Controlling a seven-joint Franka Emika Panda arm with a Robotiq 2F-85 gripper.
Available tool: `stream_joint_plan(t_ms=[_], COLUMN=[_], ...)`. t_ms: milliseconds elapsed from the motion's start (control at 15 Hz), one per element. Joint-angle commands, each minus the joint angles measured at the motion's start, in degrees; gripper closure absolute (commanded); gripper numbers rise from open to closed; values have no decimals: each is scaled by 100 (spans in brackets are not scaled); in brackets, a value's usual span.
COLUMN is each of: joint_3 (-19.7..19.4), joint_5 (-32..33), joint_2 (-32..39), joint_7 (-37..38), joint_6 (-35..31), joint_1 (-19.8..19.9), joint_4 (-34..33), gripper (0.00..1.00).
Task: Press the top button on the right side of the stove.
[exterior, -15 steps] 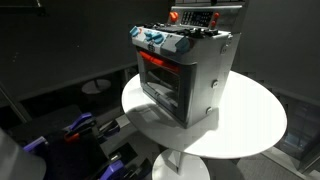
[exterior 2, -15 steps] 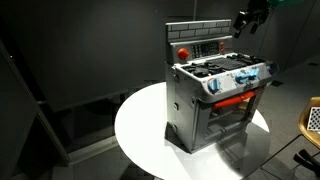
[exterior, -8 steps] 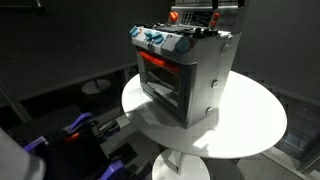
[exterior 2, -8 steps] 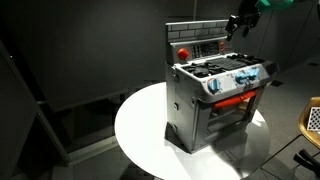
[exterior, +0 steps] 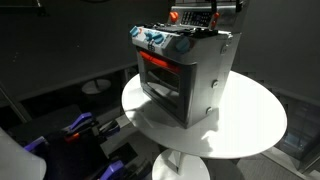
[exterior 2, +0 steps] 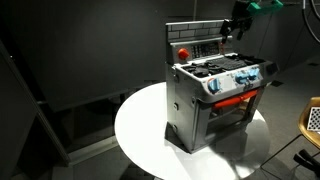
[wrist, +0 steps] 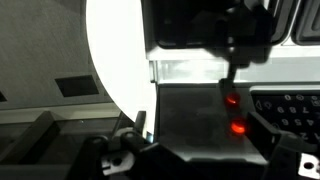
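The silver-grey toy stove point(exterior: 185, 75) stands on a round white table point(exterior: 250, 130) and shows in both exterior views point(exterior 2: 215, 105). It has a red door handle, blue knobs and a dark rear control panel point(exterior 2: 205, 47). My gripper point(exterior 2: 232, 27) hovers at the panel's upper right end, close to it; contact cannot be told. It also shows at the top edge in an exterior view point(exterior: 214, 12). In the wrist view the jaws point(wrist: 200, 135) look apart and empty, over a dark surface with two glowing red buttons point(wrist: 231, 99) point(wrist: 238, 127).
The table's white top point(exterior 2: 140, 130) extends around the stove, with its edge close on some sides. Blue and purple objects point(exterior: 80, 126) lie on the floor below. A pale object point(exterior 2: 312, 118) stands at the frame's edge. The surroundings are dark.
My gripper has moved in toward the rear control panel's upper right end and slightly down. The stove has not moved.
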State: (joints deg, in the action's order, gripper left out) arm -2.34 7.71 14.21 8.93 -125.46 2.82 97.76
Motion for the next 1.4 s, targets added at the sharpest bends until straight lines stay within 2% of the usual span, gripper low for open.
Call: stream_joint_plan(t_ms=[0,400,1333], joint_3=[-33,-53,-174], joint_5=[-183,-189,-61], joint_2=[282,471,-117], joint_7=[12,26,-52], joint_6=[275,538,751], joint_1=[-51,-46,-2], joint_4=[-472,-756,-76], gripper=[0,0,0])
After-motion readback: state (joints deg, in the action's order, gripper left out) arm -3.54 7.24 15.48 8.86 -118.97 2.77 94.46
